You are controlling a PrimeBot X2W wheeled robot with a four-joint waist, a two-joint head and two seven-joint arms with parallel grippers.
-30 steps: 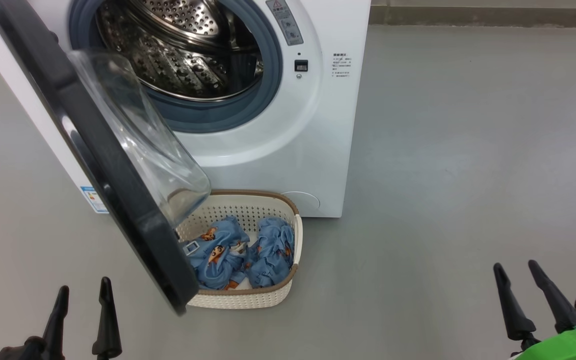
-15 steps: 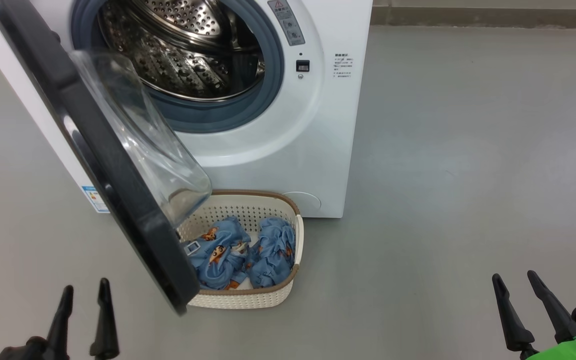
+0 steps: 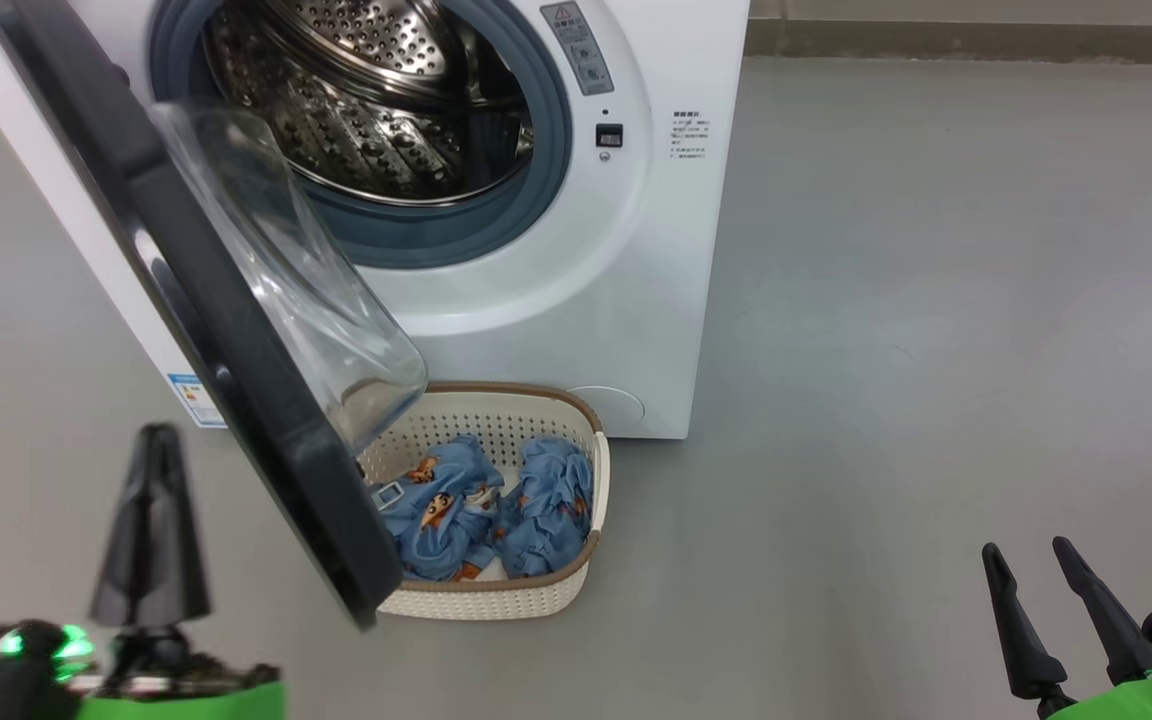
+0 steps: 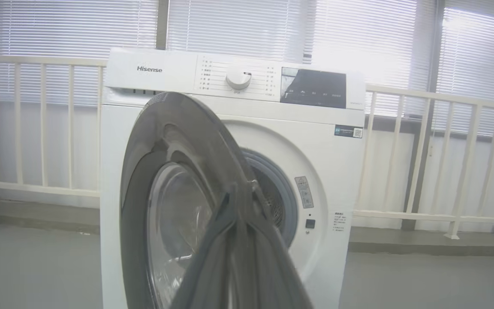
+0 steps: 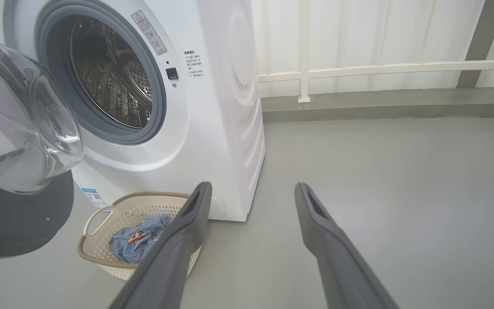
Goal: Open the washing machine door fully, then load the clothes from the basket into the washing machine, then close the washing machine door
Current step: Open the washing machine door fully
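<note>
Grey floor (image 3: 936, 300); washing machine door (image 3: 246, 400) part-open over the basket (image 3: 496, 598).
Clothes (image 3: 476, 505) lie in it, unloaded; full opening, loading, closing remain. Left hand (image 3: 158, 435) pinched together, empty; right hand (image 3: 1026, 545) spread, empty.

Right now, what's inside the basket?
The clothes: two crumpled light blue pieces with orange-brown figures, side by side in the basket. The washing machine door covers the basket's left end in the head view.
</note>
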